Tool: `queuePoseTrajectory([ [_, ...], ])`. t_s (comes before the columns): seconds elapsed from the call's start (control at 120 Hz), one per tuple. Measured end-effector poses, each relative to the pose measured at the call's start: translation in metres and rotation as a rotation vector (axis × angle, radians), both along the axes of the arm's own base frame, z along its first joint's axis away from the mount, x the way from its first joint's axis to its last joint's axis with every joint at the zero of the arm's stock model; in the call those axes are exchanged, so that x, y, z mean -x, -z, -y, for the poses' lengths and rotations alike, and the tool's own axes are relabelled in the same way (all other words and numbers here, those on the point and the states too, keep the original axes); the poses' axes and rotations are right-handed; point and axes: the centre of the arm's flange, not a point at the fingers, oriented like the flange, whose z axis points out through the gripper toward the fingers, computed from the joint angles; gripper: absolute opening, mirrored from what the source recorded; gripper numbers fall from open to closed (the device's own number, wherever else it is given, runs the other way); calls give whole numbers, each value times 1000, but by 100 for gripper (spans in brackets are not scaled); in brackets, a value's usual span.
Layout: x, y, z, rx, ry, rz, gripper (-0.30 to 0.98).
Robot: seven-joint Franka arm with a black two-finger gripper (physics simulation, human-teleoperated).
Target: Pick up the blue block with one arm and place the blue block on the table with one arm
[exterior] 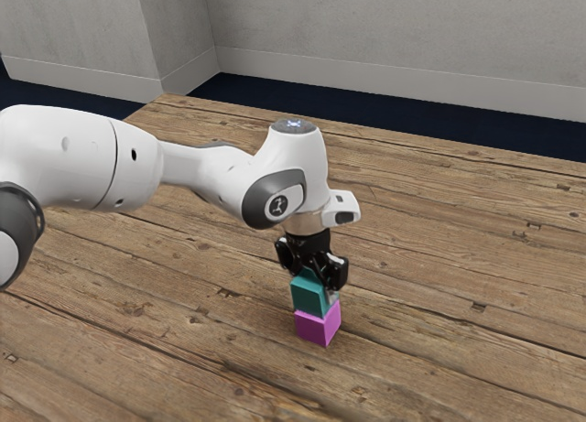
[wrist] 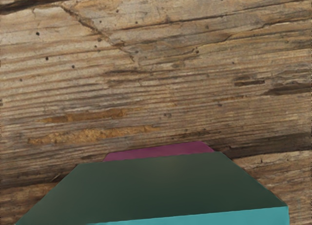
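The blue block, teal in color [exterior: 309,296], is directly above a magenta block [exterior: 317,327] in the exterior view, slightly offset from it. My black gripper [exterior: 312,268] points down at the blue block and covers part of its top. How much of the block's far side it reaches is hidden. In the wrist view the blue block [wrist: 151,188] looms large at the lower edge, its side dark and a strip of its top lit teal. Part of the magenta block [wrist: 161,151] peeks out from behind it. Whether the two blocks touch, I cannot tell.
The magenta block stands on the wide wooden table [exterior: 439,257] under the blue one. My white arm [exterior: 211,170] reaches in over the table from the exterior view's left. Grey walls [exterior: 394,28] rise behind the table's far edge.
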Motion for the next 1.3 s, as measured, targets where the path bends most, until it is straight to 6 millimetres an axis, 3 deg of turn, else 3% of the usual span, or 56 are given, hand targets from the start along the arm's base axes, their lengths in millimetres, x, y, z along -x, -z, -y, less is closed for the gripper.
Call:
queuePoseTrajectory([
  [0.2,-1,-17,-1,0,-8,27,36],
  [0.283,-5,-36,-18,-5,-32,51,36],
  [0.4,-13,-41,-51,-16,-82,55,36],
  [0.583,-24,-36,-88,-27,-146,45,36],
  [0.692,-28,-21,-102,-33,-171,22,36],
  [0.992,-31,2,-116,-25,-197,-16,57],
  [1.05,-31,-13,-116,-20,-197,5,60],
  [1.15,-26,-61,-114,-11,-187,65,63],
  [1.3,-21,-81,-117,-16,-183,78,66],
])
